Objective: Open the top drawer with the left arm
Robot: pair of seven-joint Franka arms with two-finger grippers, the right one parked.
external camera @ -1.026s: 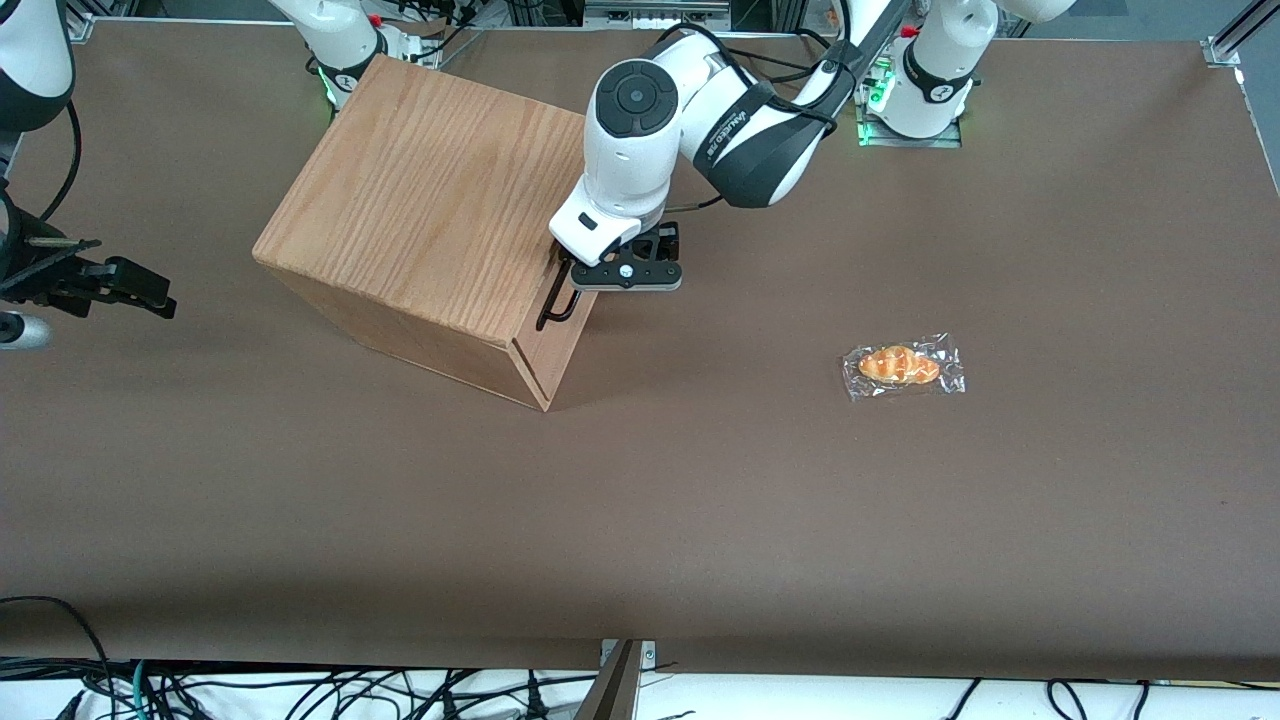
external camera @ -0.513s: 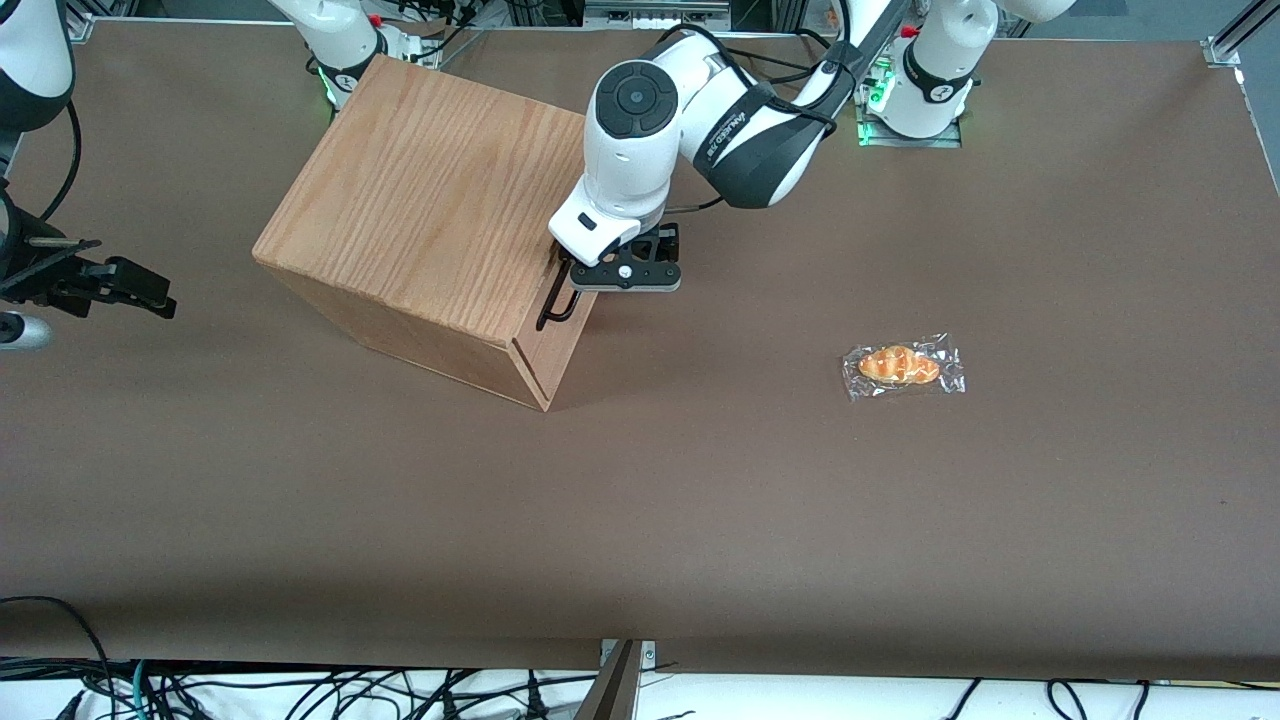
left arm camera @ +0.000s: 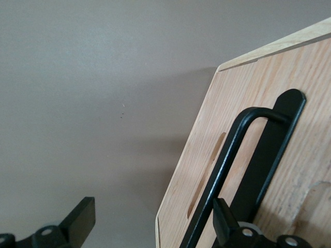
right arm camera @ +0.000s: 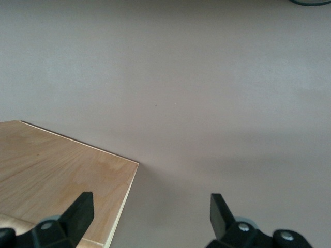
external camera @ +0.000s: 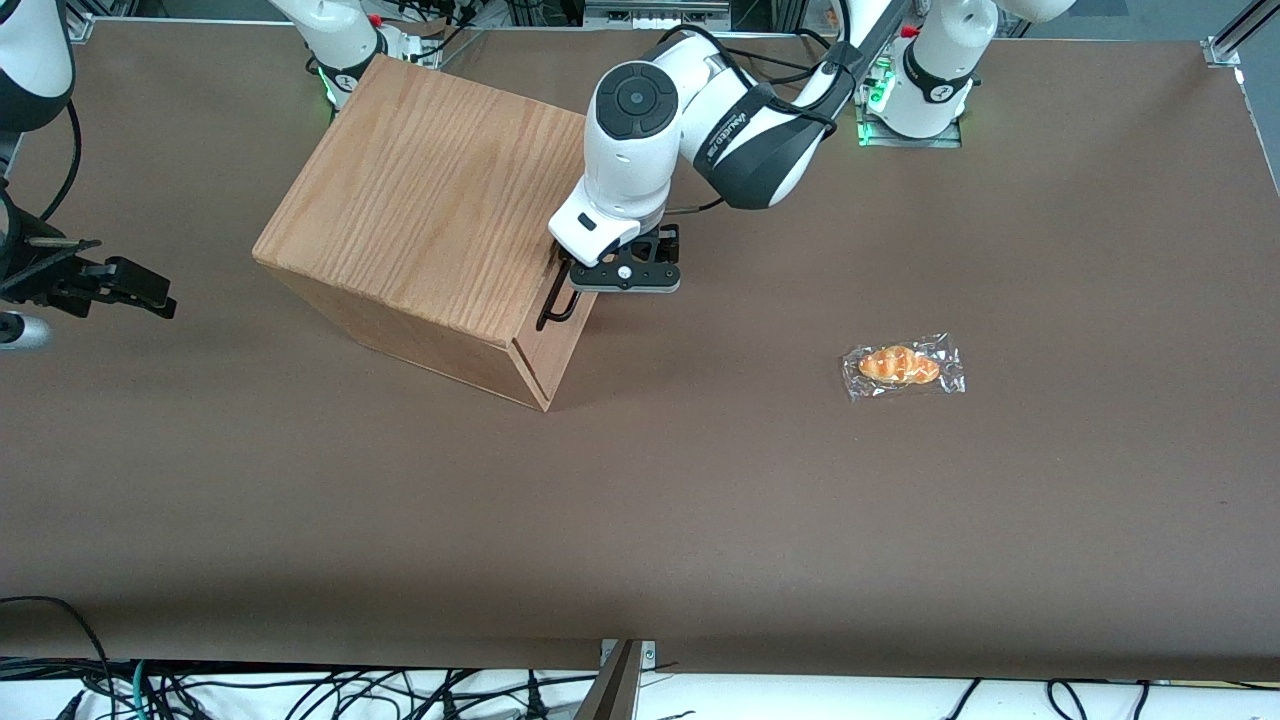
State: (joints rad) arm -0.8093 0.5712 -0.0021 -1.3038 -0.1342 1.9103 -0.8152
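Note:
The oak-grain cabinet (external camera: 430,215) stands on the brown table, its front turned toward the working arm's end. The top drawer (left arm camera: 269,98) is a light-wood panel that sits flush with the cabinet in the front view. Its thin black bar handle (external camera: 553,306) (left arm camera: 227,160) runs along the panel. The left arm (external camera: 720,130) reaches down in front of the drawer. My gripper (external camera: 592,284) (left arm camera: 152,225) is open at the handle. One fingertip (left arm camera: 223,219) rests close against the bar, and the other (left arm camera: 80,217) hangs over bare table, so the bar lies between them.
A wrapped orange bread roll (external camera: 902,366) lies on the table toward the working arm's end, nearer to the front camera than the cabinet. The arm bases (external camera: 920,95) stand at the table's back edge. The cabinet's top (right arm camera: 62,170) shows in the right wrist view.

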